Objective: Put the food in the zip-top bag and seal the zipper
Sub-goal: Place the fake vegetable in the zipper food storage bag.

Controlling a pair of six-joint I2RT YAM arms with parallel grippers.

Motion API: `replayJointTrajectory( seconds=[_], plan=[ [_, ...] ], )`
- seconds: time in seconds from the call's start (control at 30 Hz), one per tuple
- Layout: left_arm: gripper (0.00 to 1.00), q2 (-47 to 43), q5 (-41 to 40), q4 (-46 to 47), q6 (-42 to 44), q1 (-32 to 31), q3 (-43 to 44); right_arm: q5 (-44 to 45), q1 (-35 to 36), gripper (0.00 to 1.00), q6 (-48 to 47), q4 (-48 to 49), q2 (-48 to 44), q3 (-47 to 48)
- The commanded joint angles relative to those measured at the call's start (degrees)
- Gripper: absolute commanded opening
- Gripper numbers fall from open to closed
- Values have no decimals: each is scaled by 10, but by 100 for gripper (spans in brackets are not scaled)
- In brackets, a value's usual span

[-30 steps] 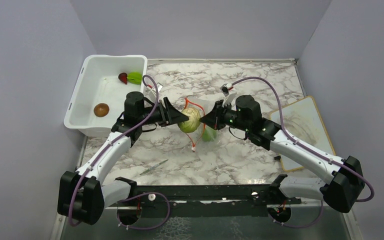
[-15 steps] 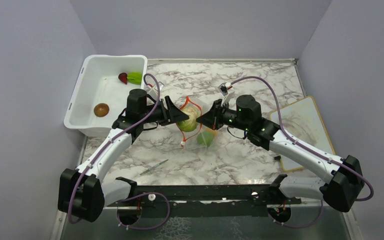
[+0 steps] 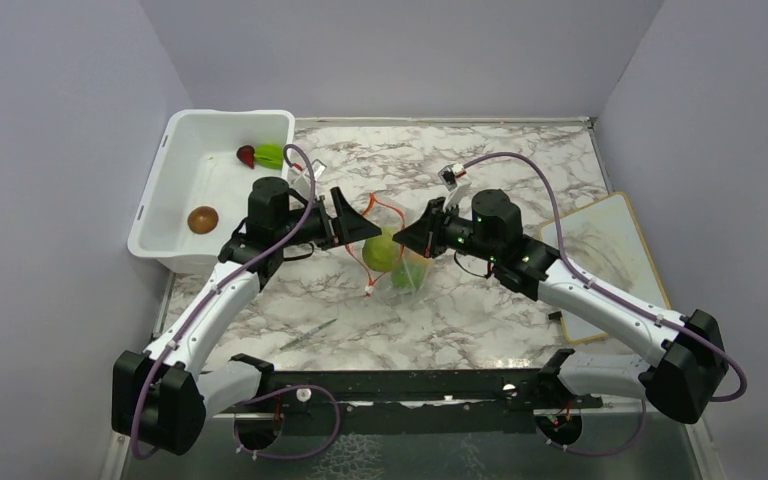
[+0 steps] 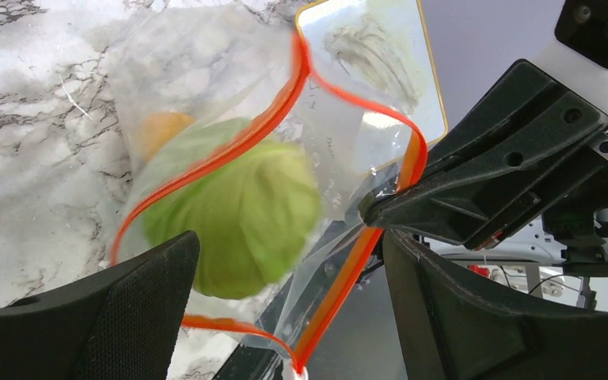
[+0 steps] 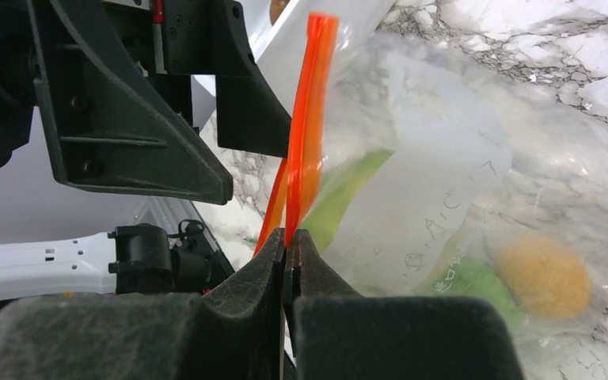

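Note:
The clear zip-top bag (image 3: 405, 275) hangs open over the middle of the table. My right gripper (image 5: 289, 237) is shut on its orange-red zipper (image 5: 313, 119) at the mouth. The pale green cabbage ball (image 4: 237, 218) sits blurred just inside the mouth, free of both fingers. My left gripper (image 4: 285, 309) stands open right before the mouth with nothing between its fingers (image 4: 127, 317). An orange piece (image 5: 542, 277) and a green round fruit (image 5: 475, 285) lie lower in the bag. In the top view the left gripper (image 3: 357, 228) and right gripper (image 3: 422, 238) face each other across the cabbage (image 3: 384, 250).
A white tub (image 3: 160, 190) at the back left holds a brown piece (image 3: 202, 219), a dark red piece (image 3: 246, 155) and a green piece (image 3: 269, 155). A wood-edged board (image 3: 610, 260) lies at the right. A thin greenish object (image 3: 310, 333) lies near the front.
My left gripper has opened and let go of the cabbage, which has dropped lower into the bag. The left gripper has stayed in place. The right gripper keeps its pinch.

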Motion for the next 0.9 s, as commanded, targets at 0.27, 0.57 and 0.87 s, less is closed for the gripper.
replayJointTrajectory(
  seconds=[0.27,0.57,0.87],
  plan=[
    [86,-27,-27,-61,72,-2,54,30,2,1,2,1,-25,-1],
    [86,-26,-121,-138,174,-2,129,65,2,1,-22,-29,-68,-23],
    [98,7,-375,-211,300,0,215,82,2,1,-51,-73,-118,-34]
  ],
)
